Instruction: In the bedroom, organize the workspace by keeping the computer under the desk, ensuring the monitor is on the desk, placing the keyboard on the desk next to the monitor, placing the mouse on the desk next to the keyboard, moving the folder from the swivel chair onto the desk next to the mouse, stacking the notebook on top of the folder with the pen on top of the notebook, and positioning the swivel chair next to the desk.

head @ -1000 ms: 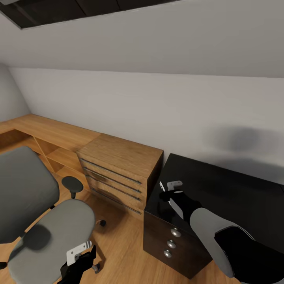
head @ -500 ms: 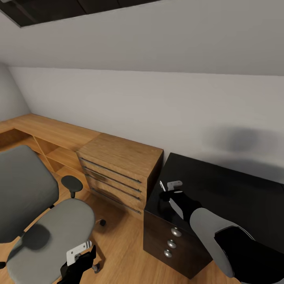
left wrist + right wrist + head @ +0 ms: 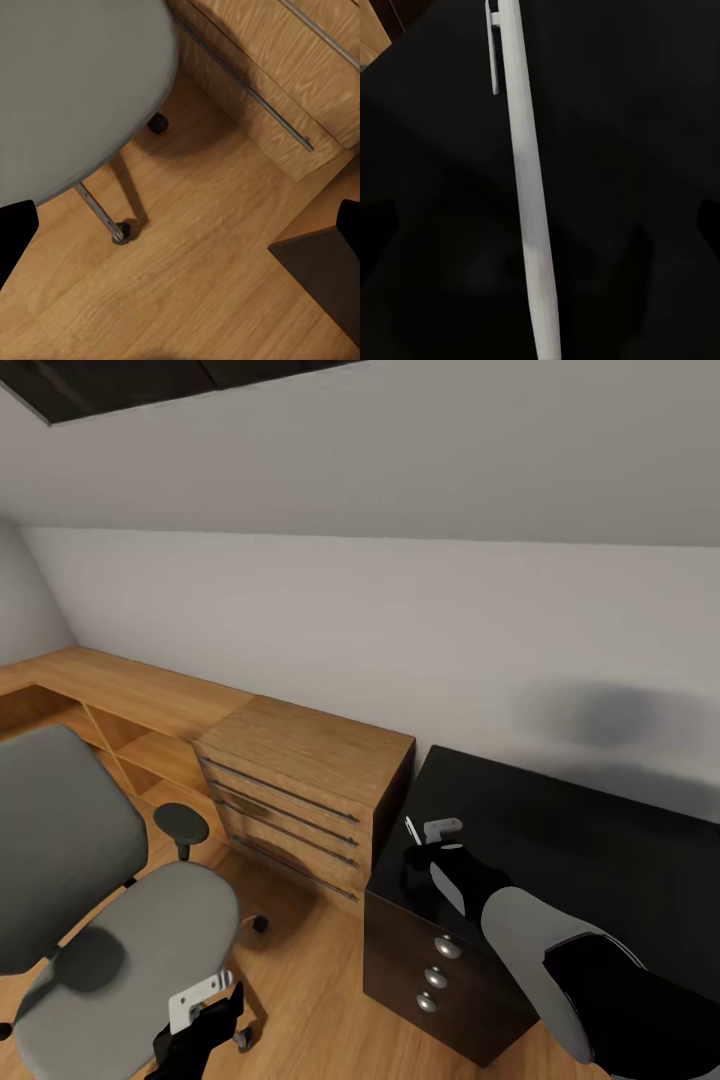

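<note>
Swivel chair (image 3: 130,930): grey seat and grey backrest, black armrests, standing on the wooden floor (image 3: 310,1000) at the left of the head view, just in front of the wooden desk; seat edge and two castors also seen in the left wrist view (image 3: 75,90).
Wooden desk (image 3: 120,695): light tabletop running along the white wall (image 3: 400,620), open shelves below it.
Drawer unit (image 3: 300,790): wooden, with long metal handles, standing between the desk and the black cabinet.
Black cabinet (image 3: 560,840): dark glossy top, three round silver knobs on its front, to the right of the drawer unit.
Pen (image 3: 529,195): white, with a clip near one end, lying flat on the black cabinet top; in the head view a thin white stick (image 3: 411,830) beside the right jaws.
Right gripper (image 3: 420,848): above the near left corner of the black cabinet, jaws open over the pen.
Left gripper (image 3: 205,1015): low in the head view, over the floor beside the chair seat; jaws apart, their black tips at the two edges of the left wrist view, nothing between them.
</note>
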Motion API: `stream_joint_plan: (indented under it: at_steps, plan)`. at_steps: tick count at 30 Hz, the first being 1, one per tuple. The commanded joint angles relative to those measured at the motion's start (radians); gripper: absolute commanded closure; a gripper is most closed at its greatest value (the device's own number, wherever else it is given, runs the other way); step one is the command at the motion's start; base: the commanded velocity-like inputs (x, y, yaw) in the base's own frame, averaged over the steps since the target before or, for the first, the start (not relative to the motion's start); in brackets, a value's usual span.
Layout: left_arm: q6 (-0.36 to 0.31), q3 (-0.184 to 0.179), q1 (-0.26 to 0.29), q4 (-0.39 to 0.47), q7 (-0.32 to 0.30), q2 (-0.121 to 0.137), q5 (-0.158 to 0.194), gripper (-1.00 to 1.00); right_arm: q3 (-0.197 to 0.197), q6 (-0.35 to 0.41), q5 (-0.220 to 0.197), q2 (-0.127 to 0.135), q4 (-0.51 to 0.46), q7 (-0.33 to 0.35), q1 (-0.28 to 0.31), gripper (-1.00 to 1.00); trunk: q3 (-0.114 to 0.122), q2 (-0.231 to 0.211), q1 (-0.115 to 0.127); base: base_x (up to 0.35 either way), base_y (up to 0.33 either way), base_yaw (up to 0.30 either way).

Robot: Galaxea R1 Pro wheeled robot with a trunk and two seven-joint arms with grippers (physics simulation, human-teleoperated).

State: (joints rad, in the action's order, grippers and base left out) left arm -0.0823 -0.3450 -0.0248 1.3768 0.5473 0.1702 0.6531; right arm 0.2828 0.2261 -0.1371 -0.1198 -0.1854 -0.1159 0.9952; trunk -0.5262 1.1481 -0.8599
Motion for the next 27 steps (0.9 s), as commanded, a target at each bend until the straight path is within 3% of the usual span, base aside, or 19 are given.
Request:
stream_joint_plan:
  at_steps: [1,14,20,27]
  plan:
    - [-0.004,-0.002,0.0,0.003,0.006,0.001,0.003,-1.0,0.009,0.005,-0.01,0.0,-0.002,-0.006,0.0,-1.0,-0.001,0.001,0.0,0.0,0.0,0.0]
    - [-0.004,-0.003,0.0,0.004,0.007,0.0,0.003,-1.0,0.009,0.005,-0.01,0.0,-0.002,-0.006,0.0,-1.0,-0.007,0.015,-0.008,0.0,0.0,0.0]
    - [-0.004,-0.002,0.0,0.004,0.007,0.0,0.003,-1.0,0.009,0.005,-0.01,0.0,-0.002,-0.006,0.0,-1.0,-0.026,0.057,-0.031,0.0,0.0,0.0]
    - [-0.004,-0.002,0.0,0.004,0.008,0.0,0.004,-1.0,0.009,0.005,-0.01,0.0,-0.002,-0.006,0.0,-1.0,-0.029,0.064,-0.035,0.0,0.0,0.0]
